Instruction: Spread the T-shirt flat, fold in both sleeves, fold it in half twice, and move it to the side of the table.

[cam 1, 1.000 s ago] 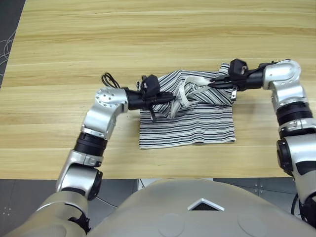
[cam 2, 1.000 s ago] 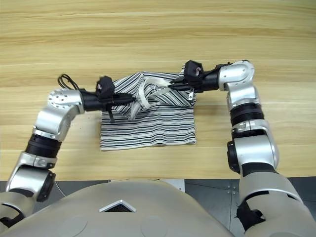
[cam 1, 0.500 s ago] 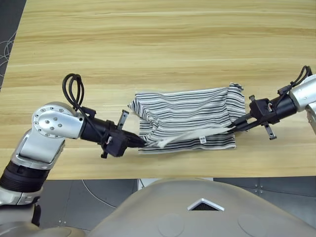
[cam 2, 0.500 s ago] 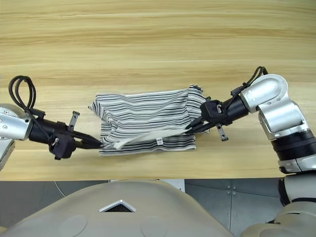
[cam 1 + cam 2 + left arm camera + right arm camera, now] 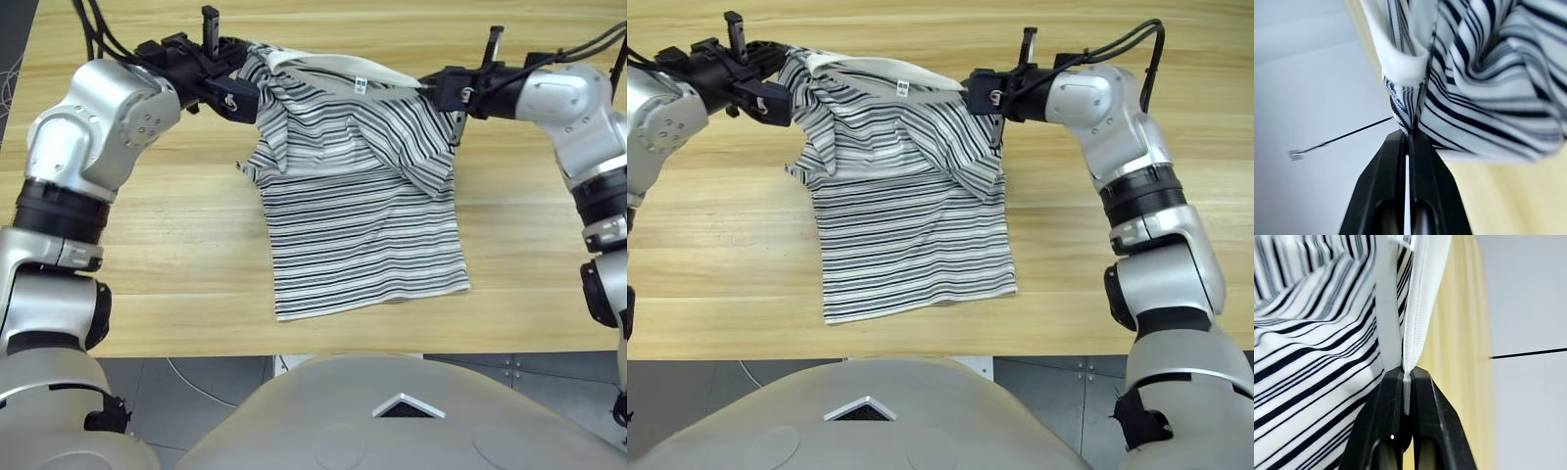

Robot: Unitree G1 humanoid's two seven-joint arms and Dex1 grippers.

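Left gripper (image 5: 243, 90) and right gripper (image 5: 431, 88) are each clamped on a top corner of the striped T-shirt (image 5: 362, 225). They hold it taut above the wooden table (image 5: 167, 255), likely so the hem spreads flat near the table's front edge.

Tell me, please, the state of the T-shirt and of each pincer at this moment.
T-shirt: top edge held up and stretched between the pincers, hem lying on the table, creased.
left pincer: shut on the T-shirt's top edge.
right pincer: shut on the T-shirt's top edge.
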